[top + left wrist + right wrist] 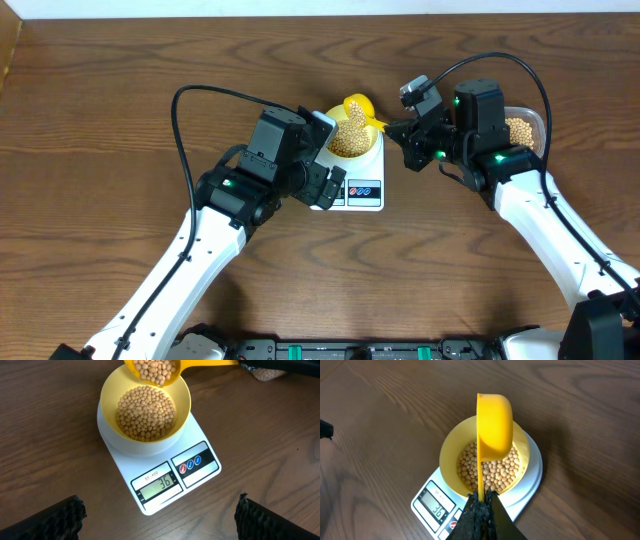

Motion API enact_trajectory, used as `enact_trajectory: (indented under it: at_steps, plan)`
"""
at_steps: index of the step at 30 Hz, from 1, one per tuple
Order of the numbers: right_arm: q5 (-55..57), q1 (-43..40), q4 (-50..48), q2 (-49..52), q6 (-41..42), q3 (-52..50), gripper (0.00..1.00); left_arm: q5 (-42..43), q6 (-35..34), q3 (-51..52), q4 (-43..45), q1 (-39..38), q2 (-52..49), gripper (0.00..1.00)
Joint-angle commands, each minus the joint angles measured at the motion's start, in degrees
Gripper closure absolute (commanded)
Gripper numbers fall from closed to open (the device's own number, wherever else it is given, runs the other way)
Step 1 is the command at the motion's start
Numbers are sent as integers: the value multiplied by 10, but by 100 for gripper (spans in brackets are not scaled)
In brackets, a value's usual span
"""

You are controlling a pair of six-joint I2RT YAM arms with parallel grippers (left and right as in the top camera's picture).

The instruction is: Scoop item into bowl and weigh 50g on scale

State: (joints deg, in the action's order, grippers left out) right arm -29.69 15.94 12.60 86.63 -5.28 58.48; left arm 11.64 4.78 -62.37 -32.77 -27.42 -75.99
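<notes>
Right pincer [482,502] clamps the handle of the scoop [495,425], poised over the bowl [107,392] at twelve o'clock; left pincer [160,514] gapes wide, empty.

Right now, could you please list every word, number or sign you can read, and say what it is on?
"36": on the display of the scale.
"SF-400": small print just above the display; it is faint, so this reading is not certain.
Signs on the three buttons: too small to read.
No other text is visible.
</notes>
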Motion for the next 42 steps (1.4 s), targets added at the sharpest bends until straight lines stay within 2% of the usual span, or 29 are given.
enact_trajectory:
  at_steps: [1,5,11,19,29,42]
  plan:
    - [2,-1,1,3,-5,5,99,-7,6,-2,1,2,1,2]
    - [-9,-1,3,3,36,5,99,-7,6,-2,1,2,1,2]
    - [-24,-1,9,3,35,5,99,-7,6,-2,1,2,1,2]
    - [-18,5,9,3,-27,5,99,-7,6,-2,1,2,1,2]
    - [26,7,9,3,-32,5,99,-7,6,-2,1,2,1,2]
    - [-7,7,6,3,-27,5,99,-7,6,-2,1,2,1,2]
